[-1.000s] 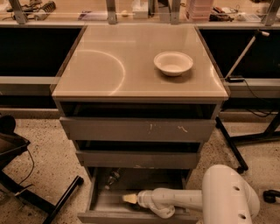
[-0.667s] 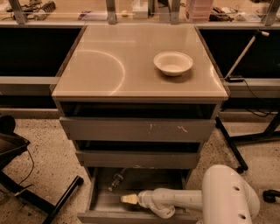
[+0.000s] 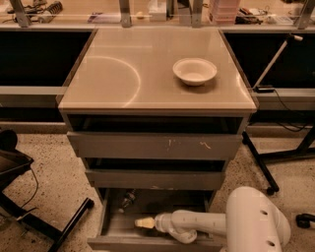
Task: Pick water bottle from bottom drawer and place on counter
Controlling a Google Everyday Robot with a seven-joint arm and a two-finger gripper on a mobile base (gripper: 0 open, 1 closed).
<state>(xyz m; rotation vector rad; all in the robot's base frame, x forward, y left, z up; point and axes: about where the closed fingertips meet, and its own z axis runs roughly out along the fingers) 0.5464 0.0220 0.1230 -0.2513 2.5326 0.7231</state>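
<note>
The bottom drawer (image 3: pixel 147 243) of the grey cabinet is pulled open. The water bottle (image 3: pixel 128 200), small and clear, lies at the drawer's back left, half under the middle drawer. My gripper (image 3: pixel 143 223) reaches in from the right on a white arm (image 3: pixel 231 224). Its pale tip sits over the drawer floor, a little in front and to the right of the bottle, apart from it. The tan counter (image 3: pixel 123 74) with its curved arc mark tops the cabinet.
A white bowl (image 3: pixel 195 71) stands on the counter at the right. The top drawer (image 3: pixel 155 146) with white scratch marks and the middle drawer (image 3: pixel 152 179) overhang the open one. A black stand leg (image 3: pixel 69 227) lies on the floor left, another (image 3: pixel 258 165) right. A cluttered bench (image 3: pixel 147 12) runs behind.
The gripper has stayed at nearly the same place in the drawer. The bottle lies at the back left as before.
</note>
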